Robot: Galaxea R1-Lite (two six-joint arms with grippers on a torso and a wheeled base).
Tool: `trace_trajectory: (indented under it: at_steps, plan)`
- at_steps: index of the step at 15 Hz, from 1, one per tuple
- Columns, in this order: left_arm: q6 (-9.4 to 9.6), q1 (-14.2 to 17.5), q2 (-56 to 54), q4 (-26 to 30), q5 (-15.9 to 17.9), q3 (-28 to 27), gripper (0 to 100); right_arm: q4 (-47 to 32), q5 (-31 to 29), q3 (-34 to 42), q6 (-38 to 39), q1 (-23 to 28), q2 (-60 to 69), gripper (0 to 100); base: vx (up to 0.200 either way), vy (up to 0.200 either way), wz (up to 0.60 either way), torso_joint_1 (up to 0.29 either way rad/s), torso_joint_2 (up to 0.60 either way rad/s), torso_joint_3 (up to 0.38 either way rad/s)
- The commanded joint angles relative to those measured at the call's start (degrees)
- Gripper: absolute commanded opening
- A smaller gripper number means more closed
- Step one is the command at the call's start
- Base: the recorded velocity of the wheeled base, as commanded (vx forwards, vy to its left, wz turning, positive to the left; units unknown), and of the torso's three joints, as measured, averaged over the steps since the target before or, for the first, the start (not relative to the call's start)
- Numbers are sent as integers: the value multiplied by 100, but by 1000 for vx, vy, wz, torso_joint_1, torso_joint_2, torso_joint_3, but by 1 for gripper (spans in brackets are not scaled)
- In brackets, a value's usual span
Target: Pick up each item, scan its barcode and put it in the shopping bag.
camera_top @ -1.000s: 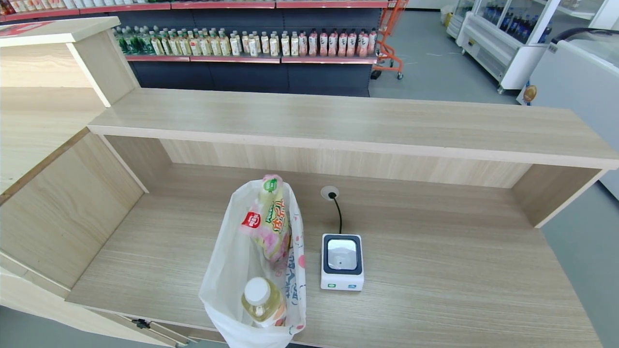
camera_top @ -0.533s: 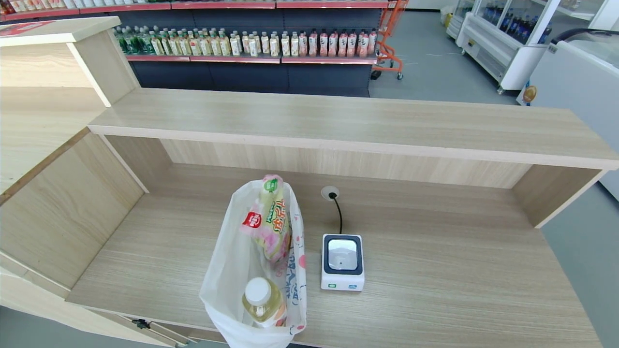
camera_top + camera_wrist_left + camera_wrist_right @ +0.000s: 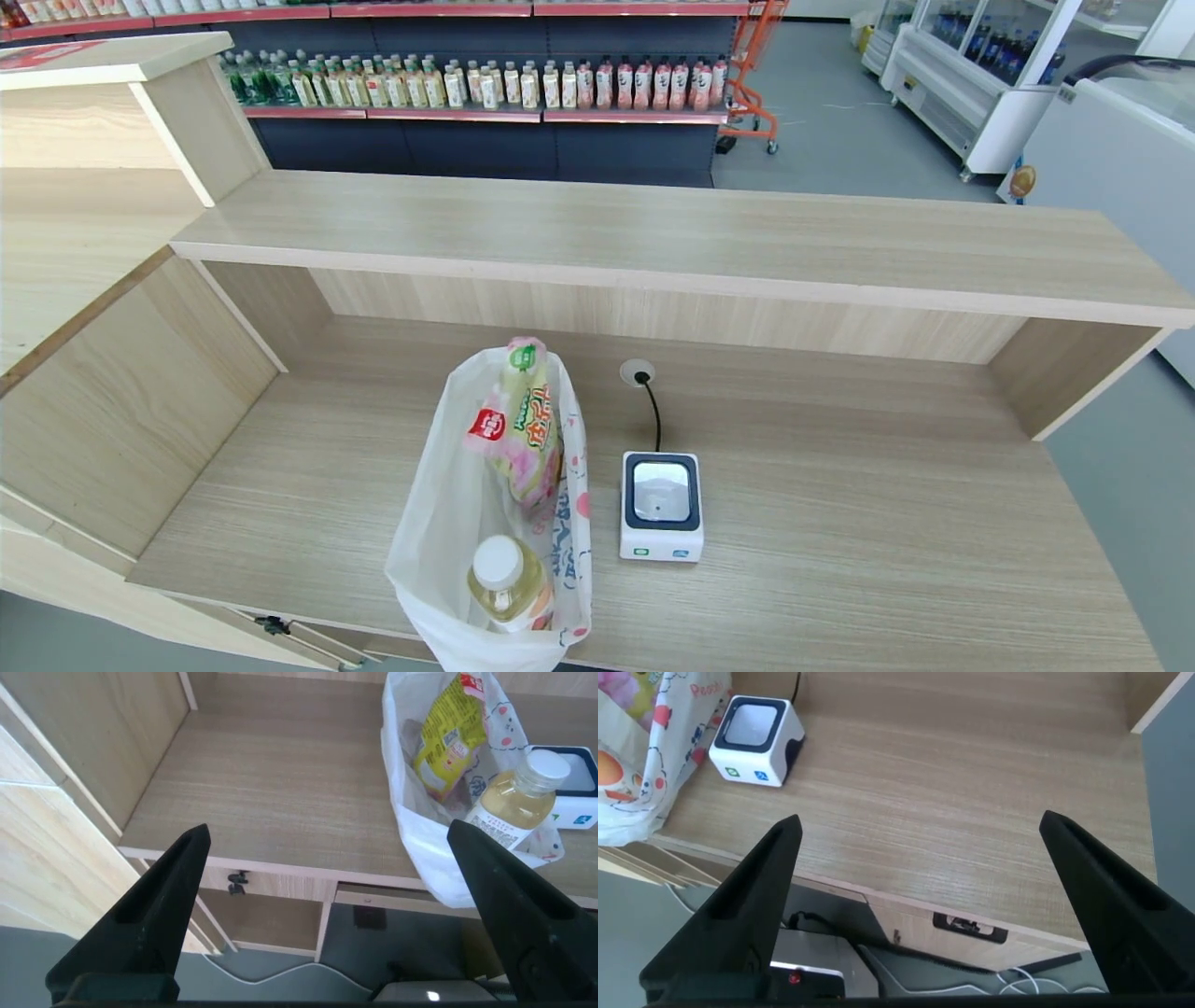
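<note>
At your left wrist, the two dark fingers (image 3: 159, 924) stood wide apart with nothing between them, so your left gripper (image 3: 329, 838) was empty, out past the near edge of the counter (image 3: 280, 784). Same on your right: the right gripper (image 3: 922, 823) had its fingers (image 3: 738, 924) spread, nothing held, also off the near edge.

The left wrist view gave you the yellow back of the snack packet (image 3: 450, 730) and a small dark latch (image 3: 236, 882) under the counter lip. The head view gave the packet's pink and green front instead, plus the black cable (image 3: 653, 408) running from the scanner (image 3: 660, 504) to a round port (image 3: 638, 373) in the counter top. The right wrist view gave the scanner from its near side and the bag's red-printed wall.

The scanner was cut off at the frame edge in the left wrist view, and the bag's bottom was cut off in the head view. Print on the packet and the bottle label was too small to make out.

Your shopping bag (image 3: 434, 532), white plastic, stood open on the counter just beside the scanner on its left, bulging a bit over the near edge. Inside: the snack packet upright at the far end, its top above the rim, and a white-capped bottle (image 3: 504, 583) of pale yellow drink at the near end.

Behind the counter stood shelves (image 3: 467, 84) of bottles, an orange trolley (image 3: 752, 79) and freezer cabinets (image 3: 980, 93).
</note>
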State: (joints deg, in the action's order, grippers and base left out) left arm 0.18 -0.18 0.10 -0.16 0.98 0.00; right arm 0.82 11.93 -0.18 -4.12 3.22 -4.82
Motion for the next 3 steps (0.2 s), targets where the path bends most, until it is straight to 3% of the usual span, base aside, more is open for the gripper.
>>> trace_trajectory:
  at_steps: [1, 3]
  plan:
    - [-1, 1, -1, -2, -1, 0, 100, -3, 11, 1, -1, 3, -19, 100, 0, 0, 0, 0, 0, 0]
    - [-1, 1, -1, -2, -1, 0, 100, 6, 2, 1, -1, 3, -19, 100, 0, 0, 0, 0, 0, 0]
